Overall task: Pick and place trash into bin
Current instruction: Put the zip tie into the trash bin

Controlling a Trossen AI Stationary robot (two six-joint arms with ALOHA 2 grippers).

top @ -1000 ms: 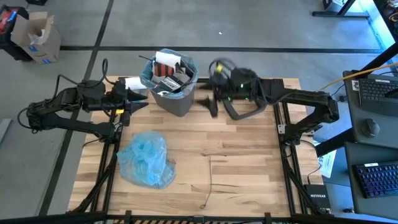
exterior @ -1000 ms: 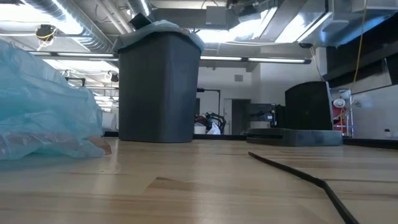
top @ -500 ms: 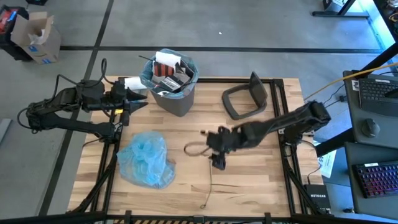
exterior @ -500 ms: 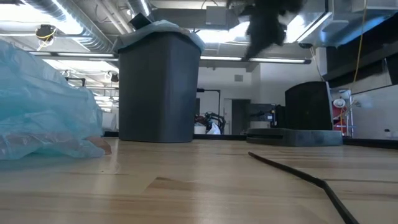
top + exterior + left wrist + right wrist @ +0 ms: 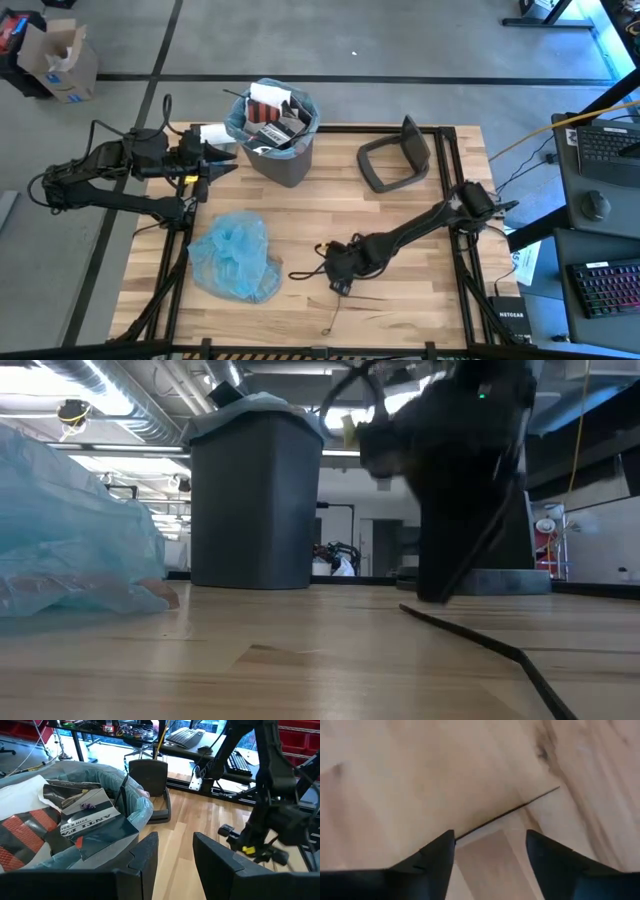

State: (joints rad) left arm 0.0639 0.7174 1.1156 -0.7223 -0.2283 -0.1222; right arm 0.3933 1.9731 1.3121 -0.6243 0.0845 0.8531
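The dark grey bin (image 5: 275, 135) (image 5: 255, 500) stands at the table's far edge, its blue liner stuffed with a red-black-white packet (image 5: 30, 827) and white paper. A thin dark stick (image 5: 329, 318) (image 5: 507, 812) (image 5: 480, 640) lies flat on the wood near the near edge. My right gripper (image 5: 340, 285) (image 5: 490, 832) (image 5: 445, 560) hangs open just above the stick, pointing down, one finger on each side of it, without touching. My left gripper (image 5: 225, 160) (image 5: 175, 855) waits open, level, at the bin's left side.
A crumpled light blue bag (image 5: 235, 255) (image 5: 70, 530) lies on the table's left half. The grey lid (image 5: 395, 160) rests at the far right. White paper (image 5: 213, 133) lies by the left gripper. A cardboard box (image 5: 60, 60) sits on the floor; desks with keyboards (image 5: 605, 140) stand to the right.
My right arm has swung from beside the bin at the far edge toward the near edge and somewhat left, then dropped low over the thin stick, pointing down. The left arm, bin, lid and blue bag have stayed put.
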